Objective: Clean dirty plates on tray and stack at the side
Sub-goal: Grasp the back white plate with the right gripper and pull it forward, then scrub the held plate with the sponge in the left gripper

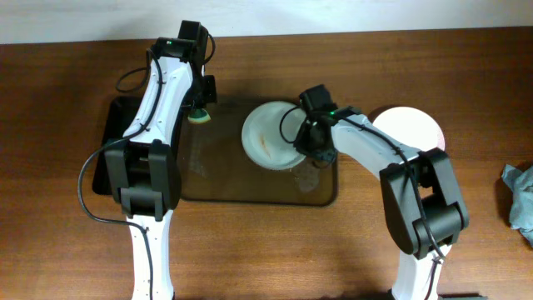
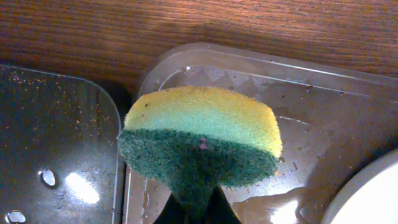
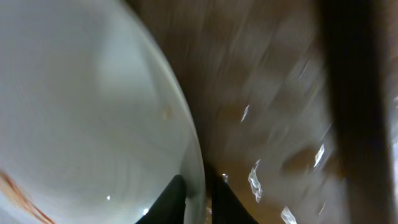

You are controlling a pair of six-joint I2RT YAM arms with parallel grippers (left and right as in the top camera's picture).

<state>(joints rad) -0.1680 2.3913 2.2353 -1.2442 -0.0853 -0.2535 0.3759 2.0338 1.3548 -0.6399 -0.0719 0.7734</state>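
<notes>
A white plate [image 1: 268,133] with an orange-brown smear stands tilted over the brown translucent tray [image 1: 225,185]. My right gripper [image 1: 306,148] is part open at its right rim; the right wrist view shows the rim [image 3: 193,168] between the fingers [image 3: 198,198] and the smear at the lower left. My left gripper [image 1: 200,107] is shut on a yellow and green sponge [image 2: 202,140] above the tray's far left corner [image 2: 186,62], apart from the plate. A second plate [image 1: 410,129], white to pale, lies on the table to the right of the tray.
A smaller black tray [image 1: 112,146] lies left of the brown tray, wet and speckled in the left wrist view [image 2: 56,137]. A grey cloth [image 1: 520,200] lies at the right table edge. Water pools on the brown tray [image 2: 292,205].
</notes>
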